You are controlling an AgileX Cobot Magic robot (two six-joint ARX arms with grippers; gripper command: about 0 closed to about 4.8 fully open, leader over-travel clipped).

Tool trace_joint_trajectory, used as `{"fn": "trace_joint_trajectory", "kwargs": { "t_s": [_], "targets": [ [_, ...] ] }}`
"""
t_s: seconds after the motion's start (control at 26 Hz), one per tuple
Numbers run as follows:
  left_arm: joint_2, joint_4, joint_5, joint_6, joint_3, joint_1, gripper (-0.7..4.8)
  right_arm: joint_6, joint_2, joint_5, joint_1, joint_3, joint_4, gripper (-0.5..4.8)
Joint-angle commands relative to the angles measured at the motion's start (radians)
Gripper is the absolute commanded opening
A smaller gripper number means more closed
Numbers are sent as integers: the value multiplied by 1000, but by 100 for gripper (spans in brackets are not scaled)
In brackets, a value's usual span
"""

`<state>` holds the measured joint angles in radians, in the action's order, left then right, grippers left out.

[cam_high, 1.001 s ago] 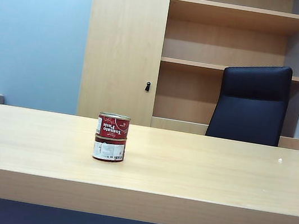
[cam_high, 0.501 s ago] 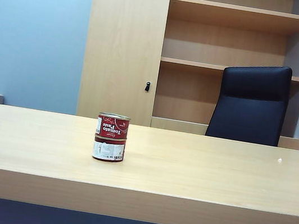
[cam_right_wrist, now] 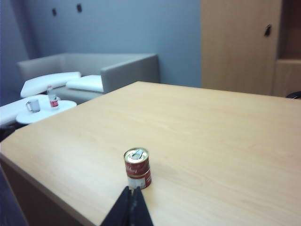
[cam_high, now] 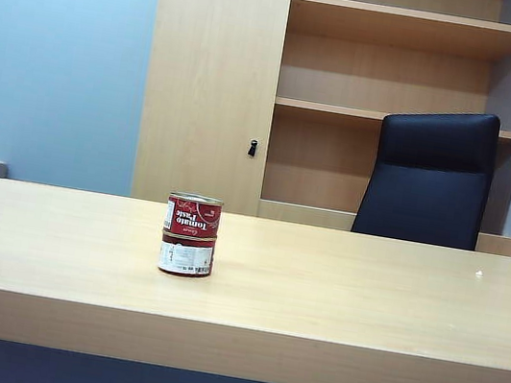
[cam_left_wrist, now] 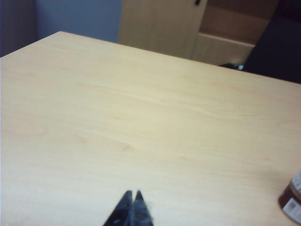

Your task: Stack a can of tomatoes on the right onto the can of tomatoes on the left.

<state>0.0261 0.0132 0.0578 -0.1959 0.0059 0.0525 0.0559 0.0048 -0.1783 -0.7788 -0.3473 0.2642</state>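
Note:
Two red tomato cans stand stacked on the wooden table point(cam_high: 365, 296), left of the middle. The upper can point(cam_high: 193, 215) sits squarely on the lower can point(cam_high: 186, 256). Neither arm shows in the exterior view. In the right wrist view my right gripper point(cam_right_wrist: 132, 189) is shut and empty, hanging above the table short of the stack, upper can point(cam_right_wrist: 137, 161) over lower can point(cam_right_wrist: 139, 179). In the left wrist view my left gripper point(cam_left_wrist: 133, 194) is shut and empty over bare tabletop, with the stack point(cam_left_wrist: 292, 200) cut off at the picture's edge.
A black office chair point(cam_high: 430, 175) stands behind the table in front of wooden shelves point(cam_high: 398, 117). The right wrist view shows the table's near corner, a grey sofa point(cam_right_wrist: 89, 73) and a small white side table point(cam_right_wrist: 40, 110) with a mug beyond it.

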Motion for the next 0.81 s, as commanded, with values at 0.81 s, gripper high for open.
{"fn": "trace_joint_trajectory", "kwargs": {
  "t_s": [0.81],
  "targets": [
    [-1, 61, 9, 3, 3, -1, -5, -3, -7, 46, 593, 271, -12, -1]
  ]
}}
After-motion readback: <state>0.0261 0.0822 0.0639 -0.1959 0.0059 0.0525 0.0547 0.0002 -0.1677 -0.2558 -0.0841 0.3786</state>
